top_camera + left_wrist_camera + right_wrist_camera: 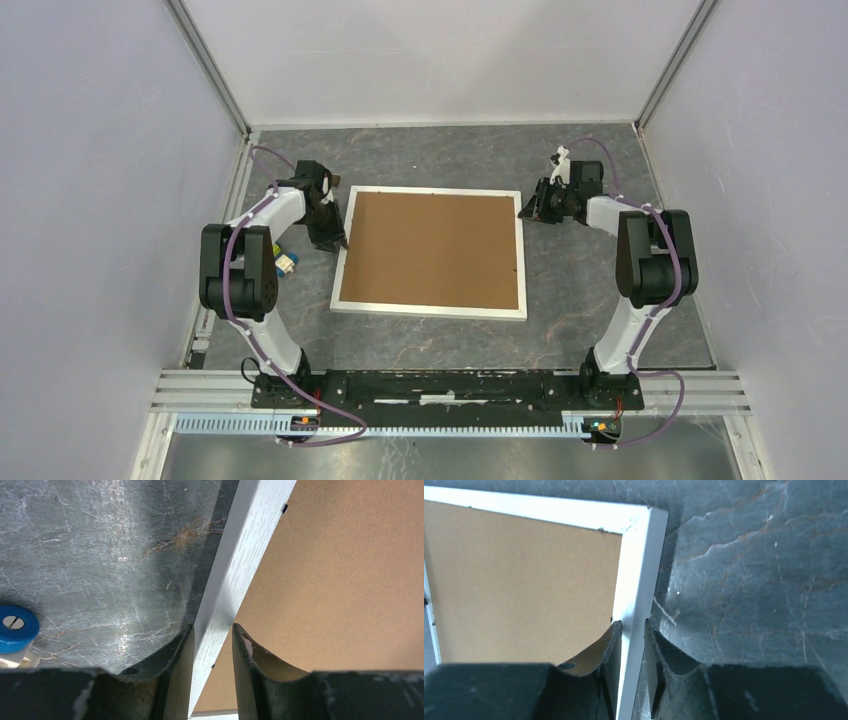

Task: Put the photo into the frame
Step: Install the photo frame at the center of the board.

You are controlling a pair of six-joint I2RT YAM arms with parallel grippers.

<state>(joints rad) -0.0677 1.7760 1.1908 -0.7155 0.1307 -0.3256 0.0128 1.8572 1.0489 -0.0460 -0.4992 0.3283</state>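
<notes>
Thin white rectangular picture frame (430,311) flat mid grey tabletop (430,160), brown backing board (432,250) up. My left claw (212,627) straddles left rail, part open, right claw (631,625) pinches right rail near far corner. Photo unseen. Next, I judge: even two-arm lift.

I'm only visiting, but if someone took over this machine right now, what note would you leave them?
Left claw: part open around the frame's left rail.
Right claw: shut on its right rail, near the far corner.
Frame lies flat on the table, brown backing board facing up inside it.
Photo: not visible in any view; possibly under the board, cannot tell.
Done: right rail gripped.
To do: find or check the photo, seat it in the frame.
</notes>
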